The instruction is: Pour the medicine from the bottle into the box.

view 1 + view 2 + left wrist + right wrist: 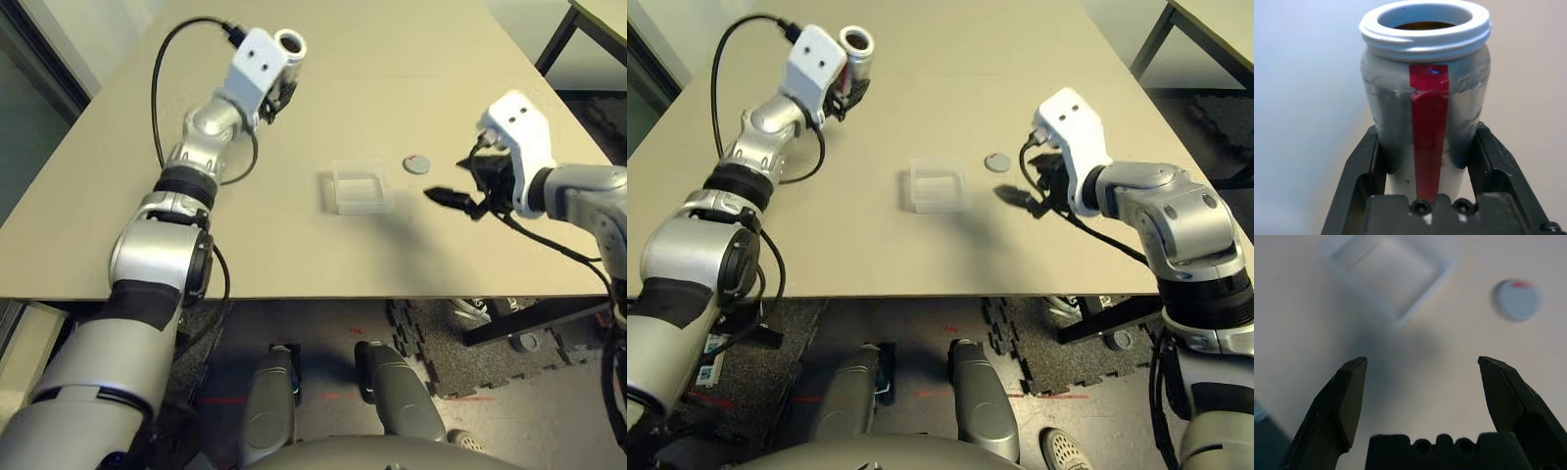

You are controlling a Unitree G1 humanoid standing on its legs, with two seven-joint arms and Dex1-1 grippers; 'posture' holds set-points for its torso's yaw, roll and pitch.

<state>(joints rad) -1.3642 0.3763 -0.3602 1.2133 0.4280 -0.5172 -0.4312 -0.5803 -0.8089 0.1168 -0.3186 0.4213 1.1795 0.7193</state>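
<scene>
The left pincer (pixel 1425 147) was closed firmly on the bottle (pixel 1425 112), a black finger pressed to each flank, the open mouth up. The right pincer (pixel 1422 360) stood wide apart with nothing between its fingers, over the table (pixel 1019 78) near the cap (pixel 997 163). The bottle was well apart from the box (pixel 938 186), out to the robot's left and farther off, so the likely next step was to carry it across and tip it. With no cap on, any early lean or jolt on that trip could have spilled medicine on the table. The smooth round wall might have turned or slid in the grip once tilted, throwing the stream off. The box looked shallow and light: a pour from too high, or too quick, could have bounced medicine over the rim, and a knock from the bottle or the right pincer could have shifted it.
</scene>
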